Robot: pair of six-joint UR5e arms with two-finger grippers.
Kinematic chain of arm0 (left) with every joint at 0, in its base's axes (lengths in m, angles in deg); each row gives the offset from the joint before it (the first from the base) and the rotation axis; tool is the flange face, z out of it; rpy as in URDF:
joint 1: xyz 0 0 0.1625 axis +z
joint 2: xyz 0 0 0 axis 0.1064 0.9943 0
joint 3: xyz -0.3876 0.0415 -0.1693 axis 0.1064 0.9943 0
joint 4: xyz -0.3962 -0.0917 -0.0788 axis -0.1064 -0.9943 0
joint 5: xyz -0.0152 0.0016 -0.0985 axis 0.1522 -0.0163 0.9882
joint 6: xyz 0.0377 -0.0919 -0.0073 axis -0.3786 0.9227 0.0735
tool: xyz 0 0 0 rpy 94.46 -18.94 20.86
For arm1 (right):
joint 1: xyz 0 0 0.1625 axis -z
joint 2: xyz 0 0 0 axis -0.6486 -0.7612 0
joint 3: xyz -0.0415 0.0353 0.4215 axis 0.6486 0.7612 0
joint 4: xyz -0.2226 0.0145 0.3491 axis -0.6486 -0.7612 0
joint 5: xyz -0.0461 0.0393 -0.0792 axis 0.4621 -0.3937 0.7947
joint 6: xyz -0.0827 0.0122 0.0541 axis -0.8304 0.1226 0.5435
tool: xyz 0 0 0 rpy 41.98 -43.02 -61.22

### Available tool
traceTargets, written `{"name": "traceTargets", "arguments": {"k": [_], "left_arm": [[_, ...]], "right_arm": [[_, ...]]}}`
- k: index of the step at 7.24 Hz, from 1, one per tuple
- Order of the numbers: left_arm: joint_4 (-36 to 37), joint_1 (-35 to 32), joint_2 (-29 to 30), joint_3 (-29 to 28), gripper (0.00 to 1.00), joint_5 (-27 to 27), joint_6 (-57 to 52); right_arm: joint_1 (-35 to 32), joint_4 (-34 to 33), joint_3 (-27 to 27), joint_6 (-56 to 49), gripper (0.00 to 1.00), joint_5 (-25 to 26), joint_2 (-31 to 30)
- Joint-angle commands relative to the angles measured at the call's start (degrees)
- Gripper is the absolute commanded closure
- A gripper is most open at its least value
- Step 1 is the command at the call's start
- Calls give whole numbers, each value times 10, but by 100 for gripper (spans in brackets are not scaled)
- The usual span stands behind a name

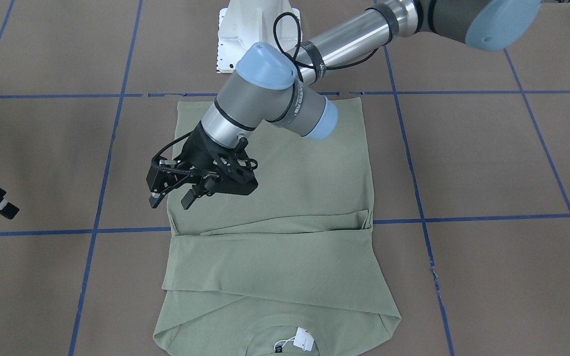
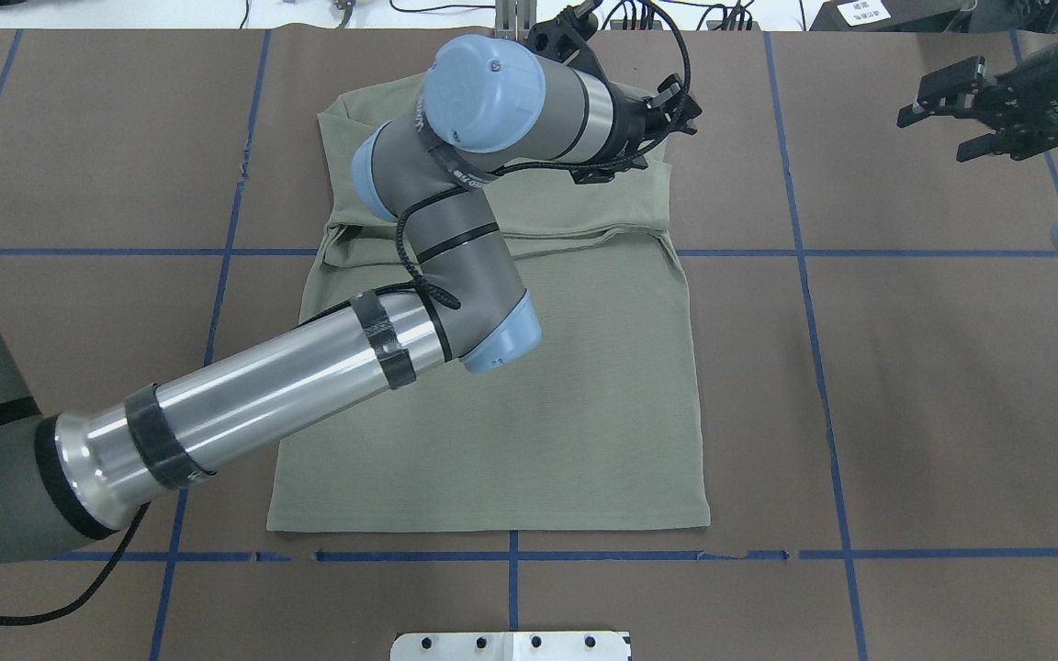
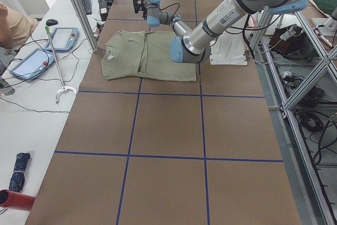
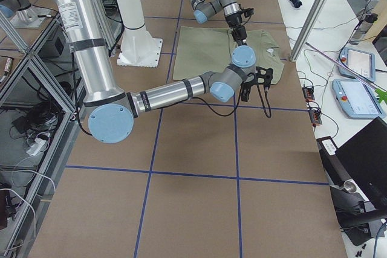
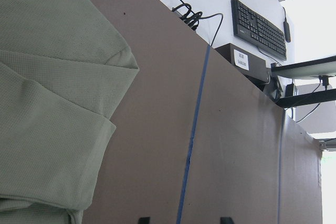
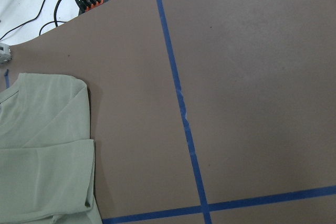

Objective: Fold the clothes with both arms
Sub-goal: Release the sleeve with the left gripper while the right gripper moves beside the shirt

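The clothes are one sage-green shirt (image 1: 285, 173) lying flat on the brown table, both sleeves folded across the chest. A white hang tag (image 1: 304, 341) sits at its collar. My left gripper (image 1: 171, 200) hovers open above the shirt's edge beside the folded sleeve, with nothing between its fingers. In the overhead view the same left gripper (image 2: 616, 170) is over the shirt's (image 2: 529, 413) far right part. Its wrist view shows the sleeve cuffs (image 5: 58, 145) and two fingertips (image 5: 143, 219) apart. My right gripper (image 2: 938, 136) hangs open off to the side, well away from the shirt.
The white pedestal base (image 1: 255, 29) stands at the robot's side of the table. Blue tape lines (image 2: 814, 321) grid the brown surface. A keyboard (image 5: 260, 22) and cables lie on the side bench; tablets (image 3: 31, 61) and a person's sleeve (image 3: 10, 25) are beyond the table.
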Motion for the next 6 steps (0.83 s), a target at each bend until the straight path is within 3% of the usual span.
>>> {"name": "traceTargets", "arguments": {"k": [1, 3, 4, 6], "left_arm": [[27, -4, -142, 193, 26, 39, -1], [43, -36, -265, 311, 28, 98, -38], [77, -54, -311, 364, 28, 127, -76], [108, -56, -401, 433, 28, 131, -120]], "right_arm": [[89, -5, -59, 99, 0, 66, -8], [202, -7, -113, 216, 0, 143, -16], [287, -18, -166, 274, 1, 227, -44], [459, -267, -294, 355, 2, 387, -38]]}}
